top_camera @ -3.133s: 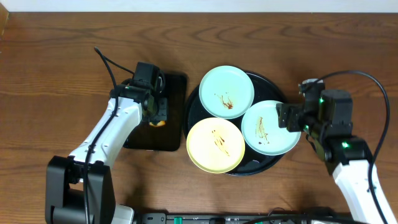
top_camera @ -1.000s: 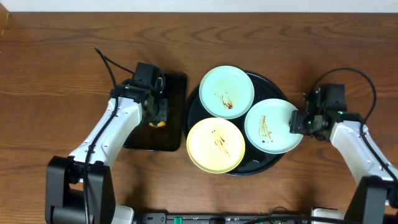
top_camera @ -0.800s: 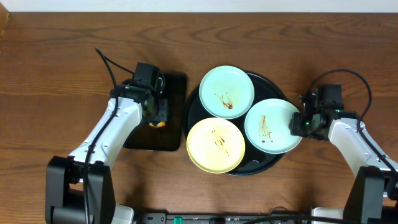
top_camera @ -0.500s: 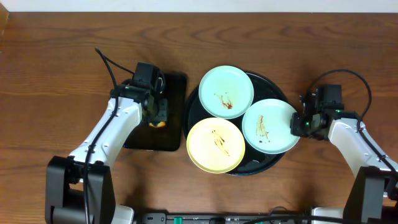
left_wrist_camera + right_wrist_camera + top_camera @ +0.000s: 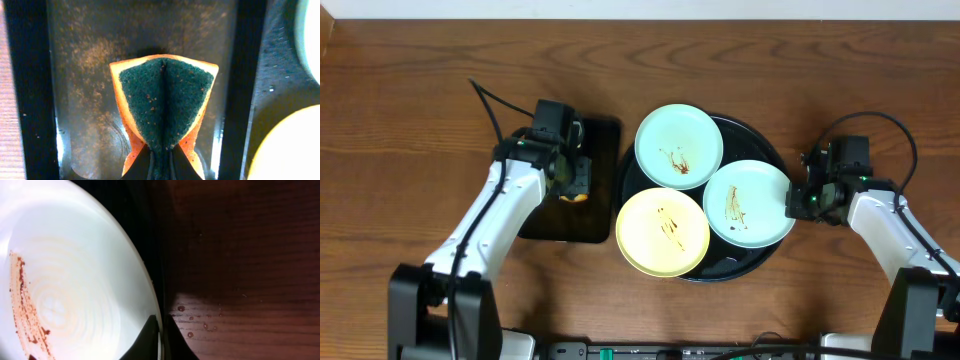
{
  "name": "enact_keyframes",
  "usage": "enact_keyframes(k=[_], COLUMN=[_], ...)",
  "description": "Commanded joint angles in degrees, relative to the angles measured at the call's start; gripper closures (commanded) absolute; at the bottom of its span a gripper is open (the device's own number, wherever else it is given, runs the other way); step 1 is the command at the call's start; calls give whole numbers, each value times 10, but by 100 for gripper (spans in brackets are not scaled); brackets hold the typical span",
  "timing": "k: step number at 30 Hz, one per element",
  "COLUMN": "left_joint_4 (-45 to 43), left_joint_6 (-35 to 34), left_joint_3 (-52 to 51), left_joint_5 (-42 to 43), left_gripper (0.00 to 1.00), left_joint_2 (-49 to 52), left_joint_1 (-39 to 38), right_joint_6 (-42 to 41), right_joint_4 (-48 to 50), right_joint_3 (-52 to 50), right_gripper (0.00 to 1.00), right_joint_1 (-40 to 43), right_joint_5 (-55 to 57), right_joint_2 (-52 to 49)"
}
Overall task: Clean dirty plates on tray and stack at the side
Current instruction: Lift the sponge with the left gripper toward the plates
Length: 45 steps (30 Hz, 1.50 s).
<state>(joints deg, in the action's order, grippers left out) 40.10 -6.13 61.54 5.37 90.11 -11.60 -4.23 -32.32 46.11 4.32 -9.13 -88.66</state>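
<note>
1. At the far left of the bench (image 5: 400, 100), the left pincer (image 5: 160, 161) is pinching a sponge (image 5: 162, 100). The sponge is orange with a dark green scouring face and is folded in half, green side out. It hangs over the rectangular tray (image 5: 85, 60), whose floor looks wet and speckled. I'd judge the sponge soft and springy, so that pinch at the fold suits it.
2. Next comes the yellow plate (image 5: 664, 231), which lies at the front left of the round tray (image 5: 748, 132) and overhangs its rim. It has a thin brown smear near the middle.
3. The upper mint plate (image 5: 679, 147) lies at the back of the same tray, just beside the yellow one. It too is smeared brown at the centre.
4. The right mint plate (image 5: 750, 204) lies on the tray's right side with a brown streak across it. All three plates look light, stiff and glossy, so I'd expect them to be slippery, and more so once wet. They are shallow, so I'd say the thin rim is the only real place to take hold. I cannot tell the material, so I'd treat them as chippable and set them down gently.
5. At the far right, the right pincer (image 5: 161, 339) is pressed onto that plate's outer rim, one finger above the plate and one outside it. A few droplets sit on the wood just beside it. A grip that narrow could let the plate pivot or slide on the glossy tray.
</note>
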Motion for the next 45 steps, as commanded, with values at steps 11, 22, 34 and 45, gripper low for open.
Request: enact_keyframes(k=[11,22,34,45], left_joint_4=[2,-18,-135,-170], left_joint_6=[-1,-1,32,51], left_joint_3=[10,10,10,10], left_joint_5=[17,17,-9,-95], left_gripper=[93,92,92,93], left_joint_2=[-59,-59,-130,-175], left_joint_1=[-1,-1,-1,-1], right_joint_6=[2,2,2,2], right_joint_4=[-3,-3,-5,-5], right_joint_3=[-4,-4,-4,-4], right_gripper=[99,99,99,99], right_joint_1=[4,4,4,4], right_joint_5=[3,3,3,3], right_joint_2=[-1,-1,-1,-1])
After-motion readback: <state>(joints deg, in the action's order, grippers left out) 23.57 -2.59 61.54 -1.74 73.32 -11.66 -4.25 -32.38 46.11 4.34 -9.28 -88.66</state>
